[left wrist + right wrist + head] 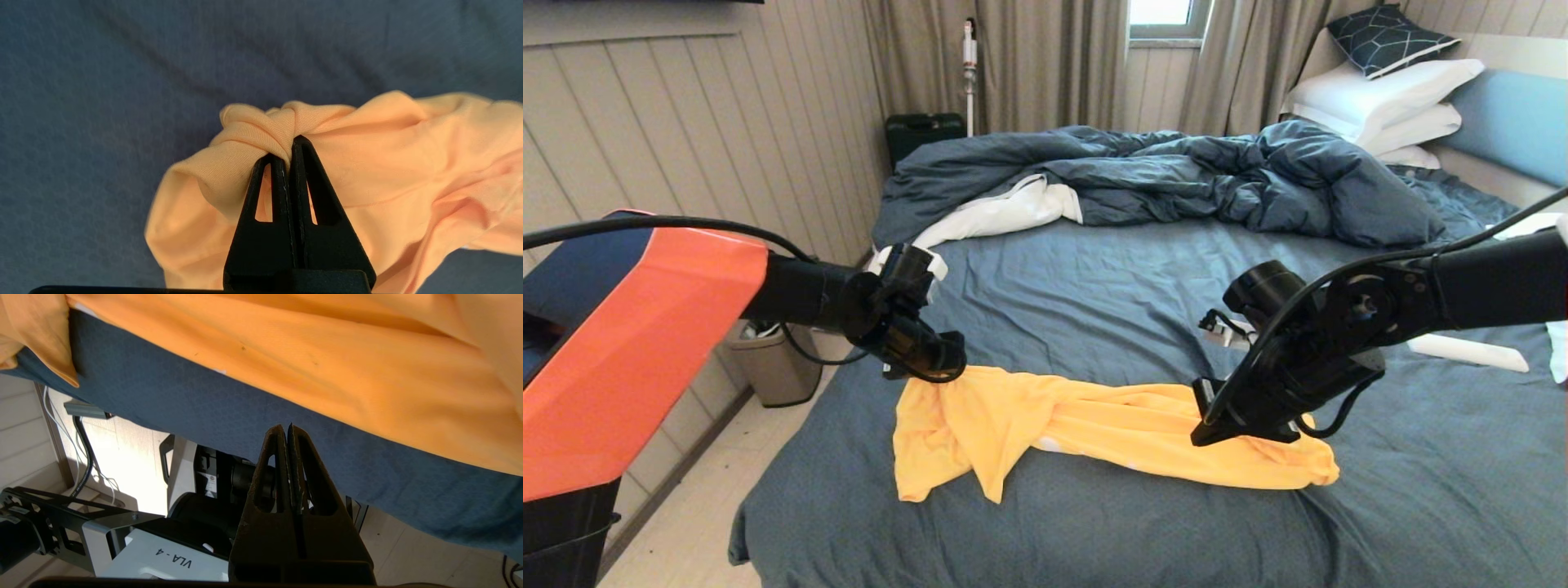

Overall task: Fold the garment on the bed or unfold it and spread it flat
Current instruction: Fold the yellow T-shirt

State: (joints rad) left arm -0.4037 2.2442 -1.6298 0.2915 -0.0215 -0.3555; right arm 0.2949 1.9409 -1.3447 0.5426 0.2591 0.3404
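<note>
garment: yellow-orange t-shirt point(1094, 429) lying bunched in a long band across the near part of the bed, one end near the bed's left edge, the other under the right arm; a flap hangs down toward the foot at the left end.
bed: slate-blue sheet point(1094, 278) bare around the shirt; rumpled dark blue duvet point(1176, 180) with its white underside showing, piled toward the head.
left gripper: point(288, 149) at the shirt's left end, fingers pressed together on a twisted fold of the fabric, which bulges out just past the tips.
right gripper: point(289, 430) low over the shirt's right end, fingers closed tight against each other with nothing between them; in its wrist view the tips point at bare sheet just beside the shirt's edge.
containers: a small grey bin point(772, 363) on the floor left of the bed, something white in it, too hidden to name; a dark green case point(923, 135) stands by the wall, closed.
pillows: white ones point(1380, 102) stacked at the headboard, a dark patterned one on top.
</note>
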